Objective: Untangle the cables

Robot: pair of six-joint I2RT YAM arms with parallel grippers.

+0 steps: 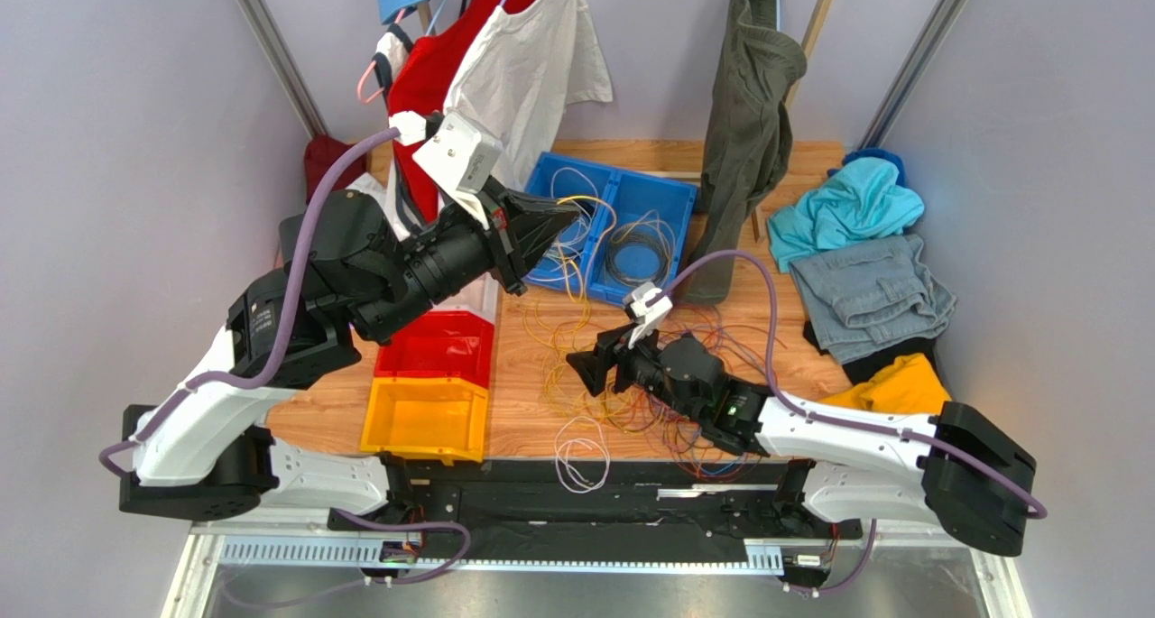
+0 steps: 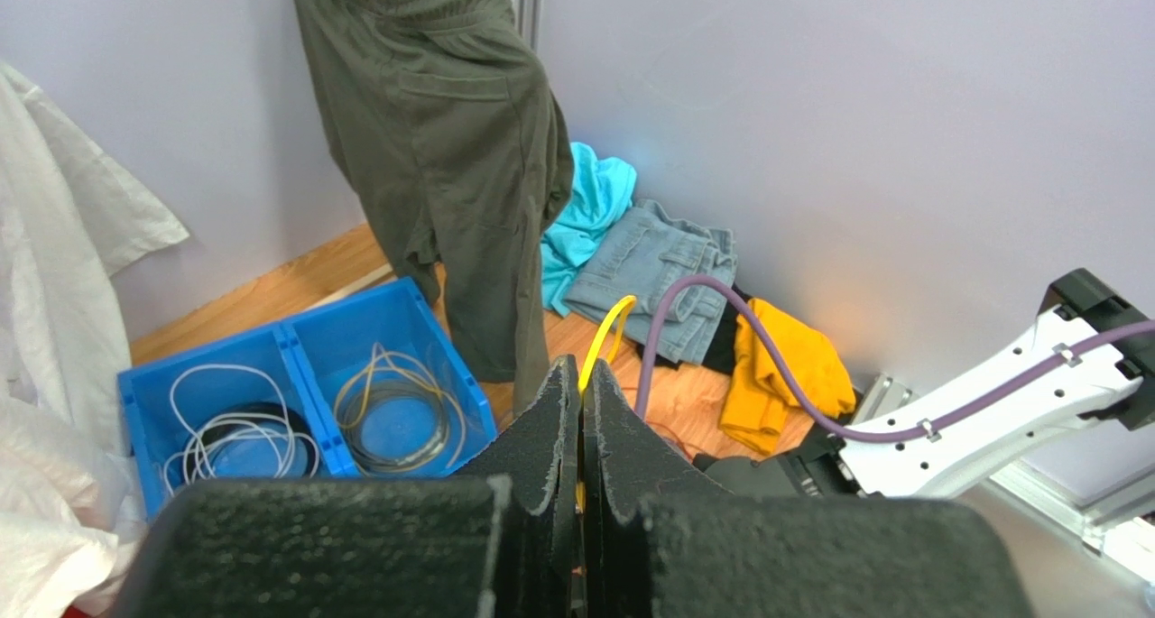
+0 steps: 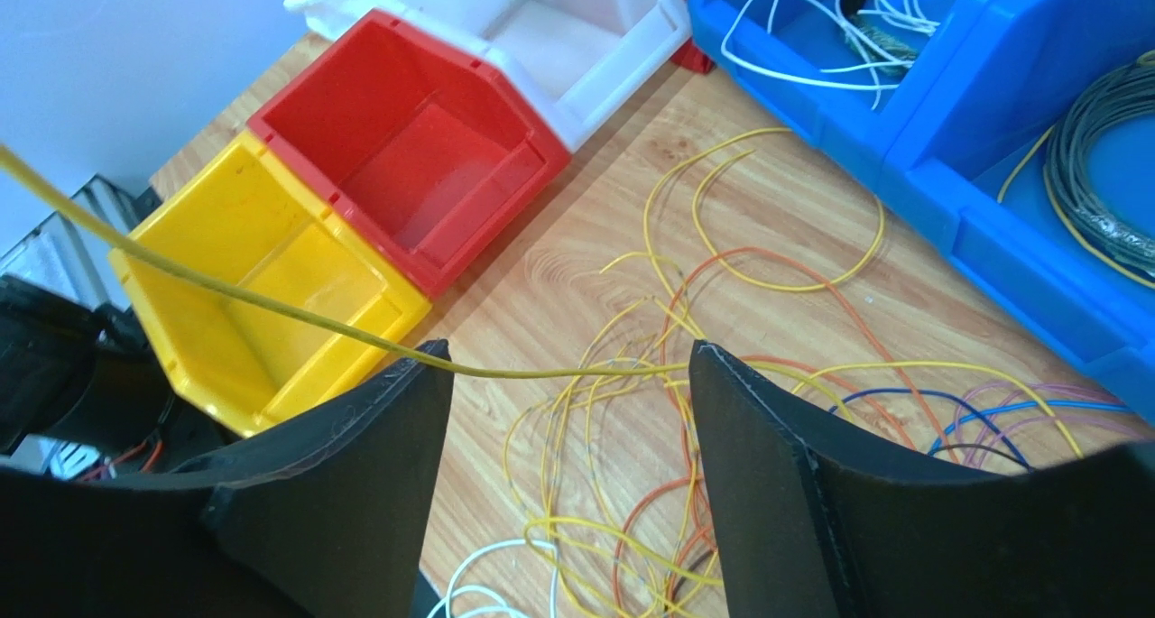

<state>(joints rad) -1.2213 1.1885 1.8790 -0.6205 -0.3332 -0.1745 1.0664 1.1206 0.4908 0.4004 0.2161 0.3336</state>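
L arm: high above wooden table point(image 1: 522, 388), elbow bent, forearm reaching fwd-right over red plastic bin point(image 1: 437, 345), wrist aimed at blue two-compartment tray point(image 1: 624, 174).
L gripper point(image 1: 553, 226): fingers point(image 2: 549, 429) clenched tight, pinching a thin yellow cable point(image 2: 606, 323). Strand exits betw. the tips and arcs upward.
Yellow cable, far run: sagging thru the air in R wrist view, crossing above yellow plastic bin point(image 1: 427, 415) and dropping into the tangle.
R arm: low, stretched left from its base at right, forearm close to table, thick lilac hose point(image 1: 739, 255) looping over it.
R gripper point(image 1: 597, 368): closing, jaws still well apart, nothing held. Hovers over the tangle, pointing left. Slack strand shows across the gap in wrist view; contact w/ fingers point(image 3: 759, 469) cannot be told.
Cables point(image 3: 637, 483): loose tangle of thin yellow, orange, white, purple and blue wires at table centre, betw. the bins at left and R arm.
White loop point(image 1: 583, 456): apart from main tangle, near table's front edge.
Tray contents: more coils lying in both compartments.
Bins: yellow just in front of red, touching; white bin point(image 3: 570, 29) behind red.
Clothes: olive garment point(image 1: 746, 117) hanging at back; teal cloth point(image 1: 847, 209), grey jeans point(image 1: 868, 293) and yellow cloth point(image 1: 902, 388) piled at table's right side.
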